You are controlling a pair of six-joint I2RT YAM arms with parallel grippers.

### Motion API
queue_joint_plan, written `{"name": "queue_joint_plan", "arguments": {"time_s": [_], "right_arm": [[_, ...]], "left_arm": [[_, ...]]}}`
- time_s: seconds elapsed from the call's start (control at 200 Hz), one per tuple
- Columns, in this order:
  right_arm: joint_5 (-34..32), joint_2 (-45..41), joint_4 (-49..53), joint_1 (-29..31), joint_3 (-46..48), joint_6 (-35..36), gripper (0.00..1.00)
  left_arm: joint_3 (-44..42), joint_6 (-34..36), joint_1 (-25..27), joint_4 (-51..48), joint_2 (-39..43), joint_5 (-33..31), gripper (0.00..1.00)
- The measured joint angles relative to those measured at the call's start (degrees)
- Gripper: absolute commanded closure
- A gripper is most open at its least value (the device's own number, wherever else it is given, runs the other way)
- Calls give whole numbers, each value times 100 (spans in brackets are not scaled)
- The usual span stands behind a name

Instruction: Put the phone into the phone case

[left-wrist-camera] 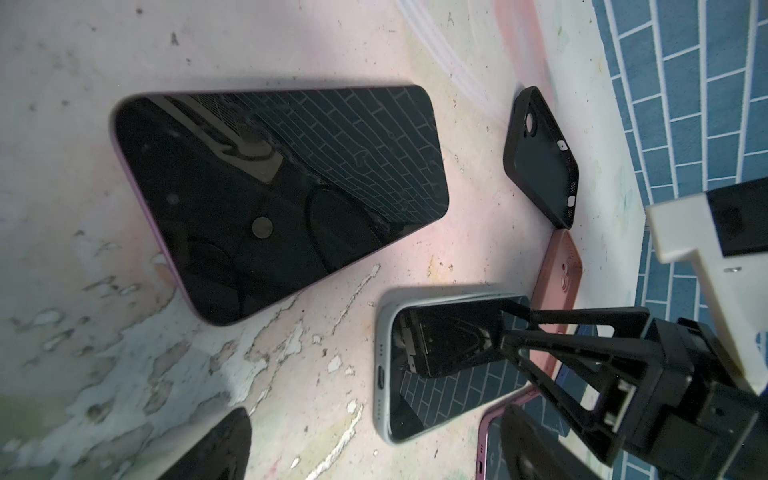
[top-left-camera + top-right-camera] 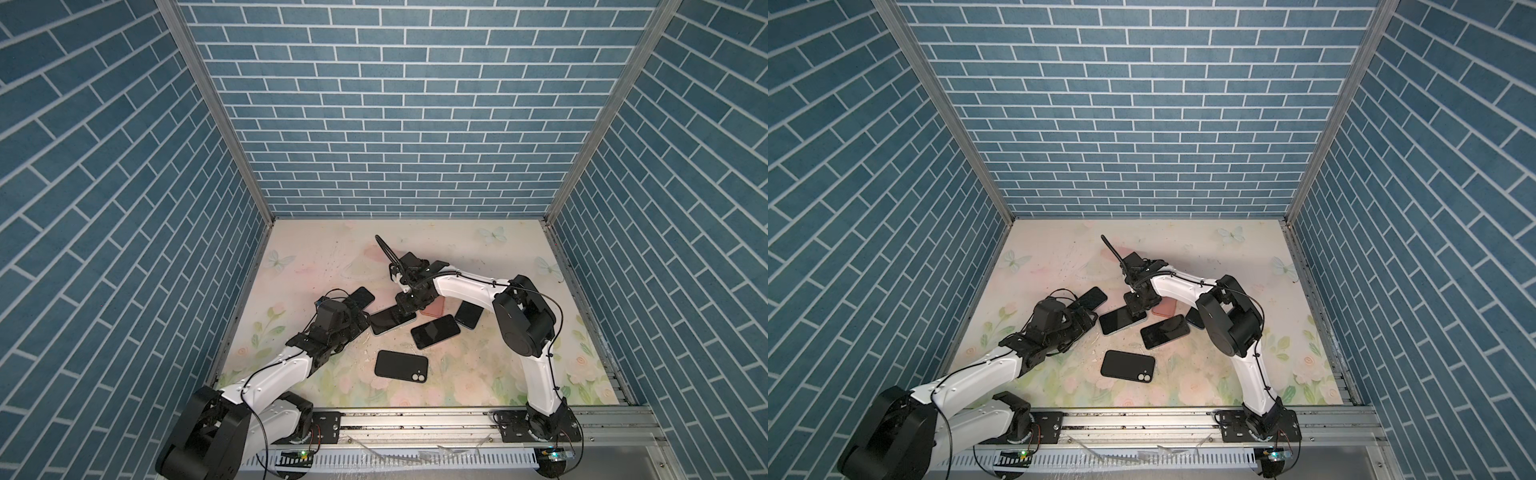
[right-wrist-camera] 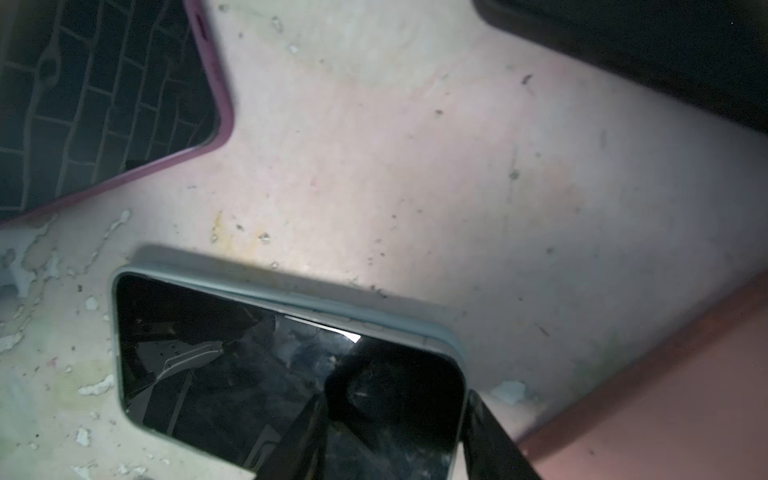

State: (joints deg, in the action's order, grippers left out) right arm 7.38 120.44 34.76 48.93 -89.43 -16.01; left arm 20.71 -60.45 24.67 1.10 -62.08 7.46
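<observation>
Floral tabletop [image 2: 328, 257]: right jaws at the pale-cased phone [image 2: 385, 322].

Bench [image 2: 328, 249] lies open across its far half and along the near strip in front of the black case [image 2: 401, 365] — mid-bench is crowded, the pale-cased phone [image 2: 384, 322], dark phone [image 2: 435, 331] and pink case [image 2: 434, 311] lying close with narrow gaps, the right arm [image 2: 465, 286] spanning above and the left arm [image 2: 286, 365] barring the near-left corner.

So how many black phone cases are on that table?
2. The front black case lies hollow side up near the table's front. The other black case lies hollow side up beside the pink case, hidden under the right arm in both top views. Others may be hidden.
</observation>
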Motion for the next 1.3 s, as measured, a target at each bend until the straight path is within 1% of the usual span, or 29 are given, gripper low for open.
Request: {"name": "queue_joint_plan", "arguments": {"time_s": [0.23, 0.43, 0.555, 0.795, 0.955, 1.07, 1.3], "right_arm": [[260, 48, -96, 116, -11, -13, 51], [321, 48, -101, 101, 0, -22, 45], [472, 35, -184, 22, 81, -50, 44], [822, 31, -229, -111, 168, -63, 47], [951, 31, -262, -149, 203, -63, 48], [1073, 2, -343, -197, 273, -63, 48], [1700, -26, -566, -422, 452, -63, 48]], "left_arm": [[0, -13, 0, -31, 4, -42, 5], [17, -61, 0, -66, -181, 15, 7], [205, -61, 0, -90, -509, 236, 7], [472, -55, 0, 103, -1036, 706, 14], [490, -61, 0, 243, -1163, 935, 18], [490, -61, 0, 264, -1187, 1058, 18], [485, -90, -9, 450, -1296, 1191, 18]]}}
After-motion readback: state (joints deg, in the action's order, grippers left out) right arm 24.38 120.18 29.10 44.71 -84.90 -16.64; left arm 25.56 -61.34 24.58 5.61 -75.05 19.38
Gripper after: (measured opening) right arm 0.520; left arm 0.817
